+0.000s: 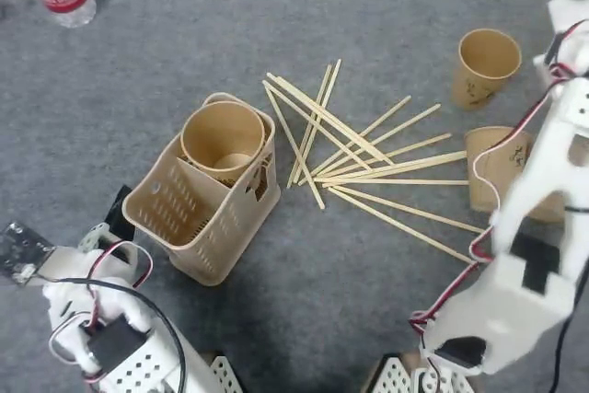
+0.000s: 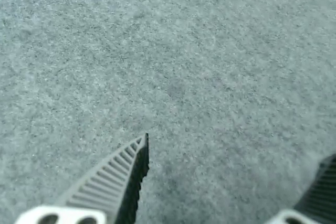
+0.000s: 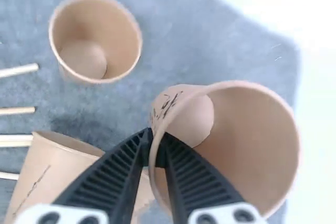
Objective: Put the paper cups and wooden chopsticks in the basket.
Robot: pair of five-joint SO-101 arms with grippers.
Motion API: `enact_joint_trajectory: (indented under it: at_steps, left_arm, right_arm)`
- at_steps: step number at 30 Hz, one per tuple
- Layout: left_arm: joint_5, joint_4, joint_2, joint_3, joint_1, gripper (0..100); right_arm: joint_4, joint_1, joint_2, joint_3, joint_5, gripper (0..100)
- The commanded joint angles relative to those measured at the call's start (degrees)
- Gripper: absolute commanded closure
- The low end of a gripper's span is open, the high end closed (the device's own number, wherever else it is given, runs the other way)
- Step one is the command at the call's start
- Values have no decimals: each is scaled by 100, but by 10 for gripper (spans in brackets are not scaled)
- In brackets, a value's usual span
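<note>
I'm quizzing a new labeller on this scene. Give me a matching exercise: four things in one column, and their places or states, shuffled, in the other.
Things:
1. right end effector
2. left end effector
3. chopsticks
4. basket

Places or states:
a. strewn on the carpet
b. contains the stowed cup
c. open over bare carpet
d. shut on the gripped cup's rim

Pairs: 1-d, 2-c, 3-a, 4-b.
</note>
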Motion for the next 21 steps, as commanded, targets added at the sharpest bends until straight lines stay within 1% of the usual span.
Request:
enact_joint_trajectory:
  at_steps: [1,3,6,8,11,13,16,21]
  left_arm:
    - [-79,-167,-53,-40,26,555]
    - [-79,-167,-53,-40,26,555]
    - [-79,-167,-53,-40,26,555]
    - [-79,-167,-53,-40,26,555]
    - [-79,-167,-53,-40,26,555]
    - [-79,-167,-53,-40,26,555]
    - [-79,-167,-53,-31,26,555]
    - [-79,-167,-53,-31,26,555]
  right_arm:
    - [523,-418,-1059,-589,-62,992]
    - [875,-778,-1560,-730,-44,992]
    - [1455,-1525,-2316,-923,-44,992]
    - [1903,-2176,-2809,-1020,-62,993]
    - [2536,-3477,-3407,-1029,-70,993]
    - [2580,-4295,-3697,-897,-308,993]
    - [2563,-5121,-3802,-686,-941,993]
    - [2554,-6598,-3266,-501,-1407,993]
